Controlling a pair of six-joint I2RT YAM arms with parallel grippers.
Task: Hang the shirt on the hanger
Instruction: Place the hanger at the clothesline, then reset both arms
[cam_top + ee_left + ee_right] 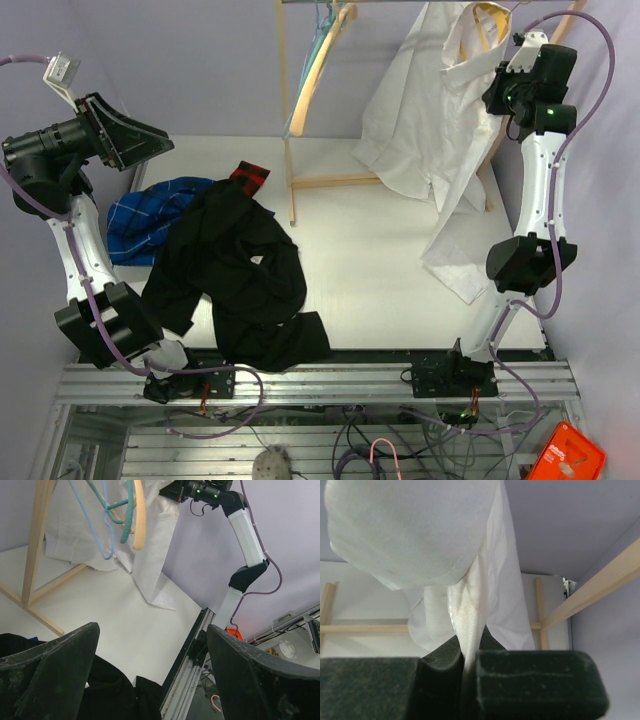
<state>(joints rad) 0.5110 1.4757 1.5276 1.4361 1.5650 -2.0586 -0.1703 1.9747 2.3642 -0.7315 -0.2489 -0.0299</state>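
The white shirt [425, 130] hangs at the back right from the rack, its tail trailing onto the table. A bit of the yellow hanger [489, 13] shows inside the collar; the rest is hidden by fabric. My right gripper [500, 80] is raised beside the collar and is shut on a fold of the shirt [470, 615], which runs up from between the pads of the gripper [469, 665]. My left gripper [150, 140] is open and empty, held high at the far left, well away from the shirt [150, 540]. Nothing lies between its spread fingers [50, 670].
A black garment [240, 270] lies heaped at the front left, over a blue plaid shirt [150, 215]. A wooden rack [295, 180] stands at the back, holding a teal hanger [320, 25] and a pale wooden hanger [325, 60]. The table's front rail [330, 380] is near the bases.
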